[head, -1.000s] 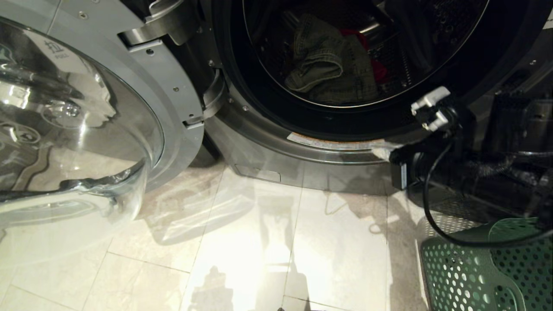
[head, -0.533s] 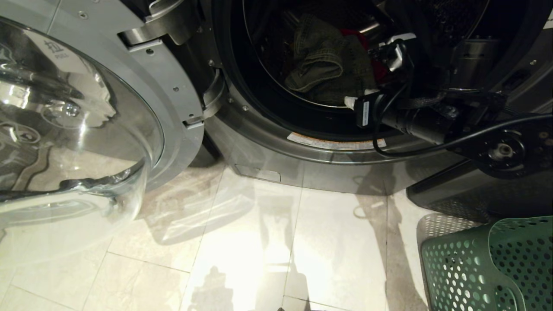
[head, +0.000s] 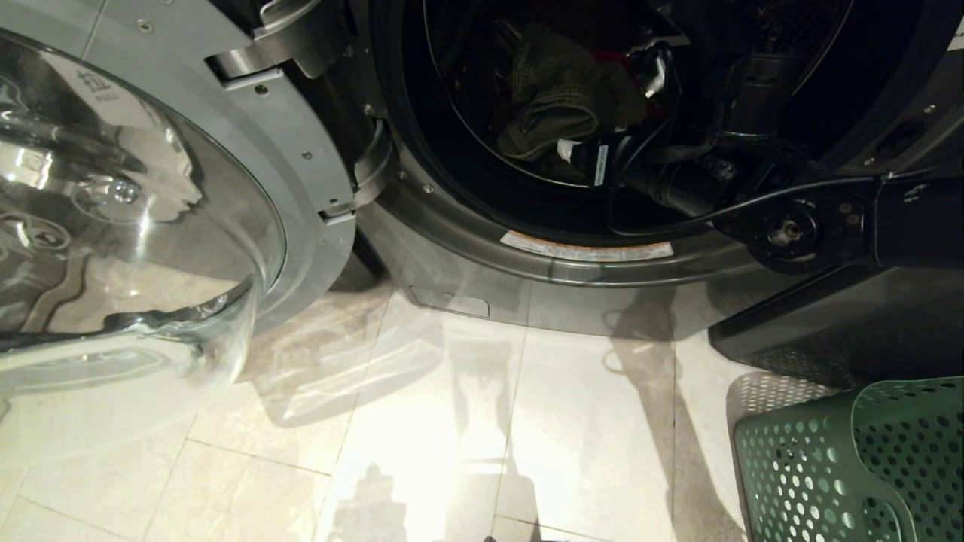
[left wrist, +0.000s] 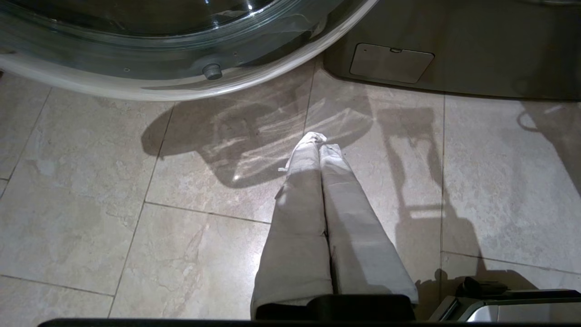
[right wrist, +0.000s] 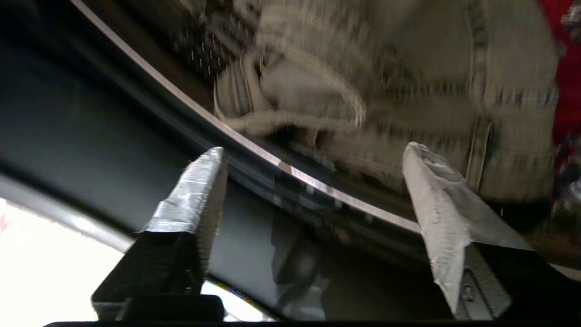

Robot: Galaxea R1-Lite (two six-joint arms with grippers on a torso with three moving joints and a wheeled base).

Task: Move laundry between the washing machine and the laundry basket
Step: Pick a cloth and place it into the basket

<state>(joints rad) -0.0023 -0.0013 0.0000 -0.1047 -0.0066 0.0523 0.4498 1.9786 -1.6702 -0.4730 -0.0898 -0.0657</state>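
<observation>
— Where's the right gripper (right wrist: 313,159)?
— Inside the mouth of the washing machine (head: 482,233), just over the drum's chrome lip. Jaws spread wide, nothing between them.
— And the laundry?
— In the drum. The grey-green denim piece (head: 561,94) lies crumpled at the bottom, right ahead of the taped fingertips (right wrist: 206,175). Contact: cannot tell. A red garment (head: 614,56) shows behind it, mostly hidden by the arm.
— Door?
— The glass door (head: 128,218) hangs swung out to the left over the tiled floor (head: 422,421).
— Basket?
— The green laundry basket (head: 798,467) sits on the floor, low on the right, well apart from the drum. Contents not visible.
— Left gripper (left wrist: 320,143)?
— Parked, pointing down at the floor below the door, jaws pressed together, holding nothing.
</observation>
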